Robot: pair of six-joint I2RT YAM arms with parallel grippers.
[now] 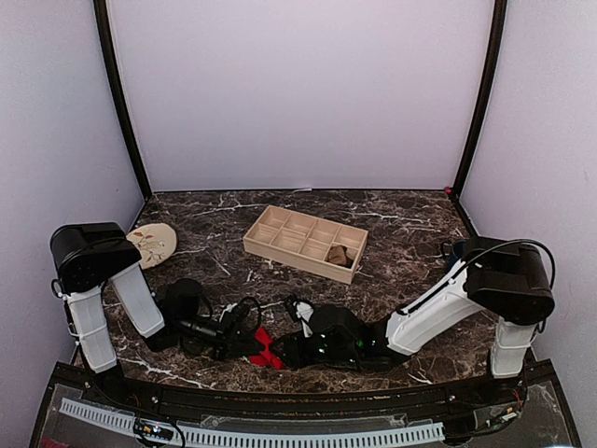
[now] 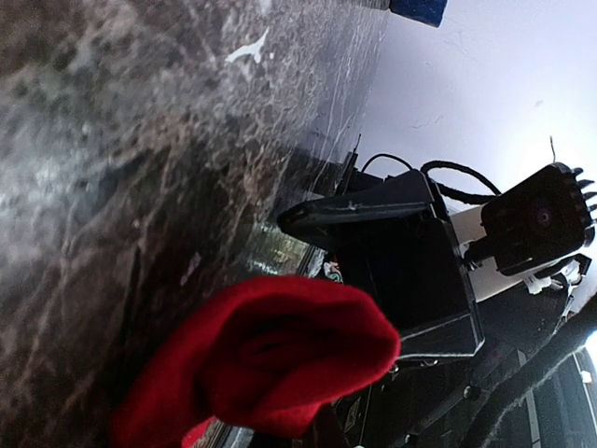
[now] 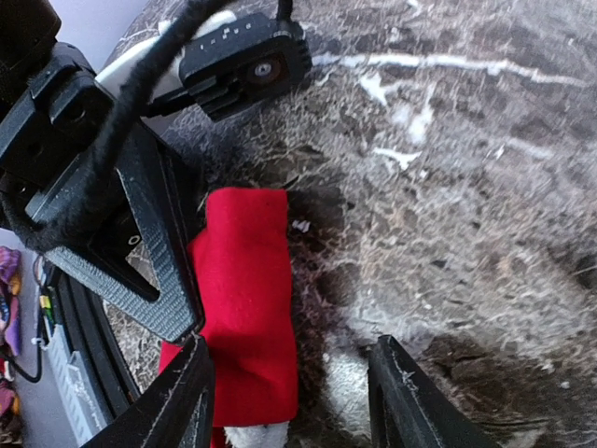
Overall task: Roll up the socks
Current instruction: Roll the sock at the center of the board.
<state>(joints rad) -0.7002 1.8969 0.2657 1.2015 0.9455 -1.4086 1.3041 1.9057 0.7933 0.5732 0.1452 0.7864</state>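
Observation:
The red sock (image 3: 247, 299) lies folded into a short thick strip on the dark marble table (image 3: 448, 187), near the front edge between the two arms (image 1: 264, 347). My left gripper (image 1: 248, 342) is shut on one end of it, and in the left wrist view the red sock (image 2: 270, 359) bulges up and hides the fingers. My right gripper (image 3: 294, 401) stands open around the sock's other end, the sock close to its left finger (image 3: 187, 397). The tan-brown sock (image 1: 338, 255) sits as a small bundle in the wooden tray (image 1: 280, 229).
The compartmented wooden tray stands at mid-table. A round beige patterned disc (image 1: 152, 245) lies at the far left. The table's front edge and a white perforated strip (image 1: 252, 434) run just in front of the grippers. The two grippers are very close together.

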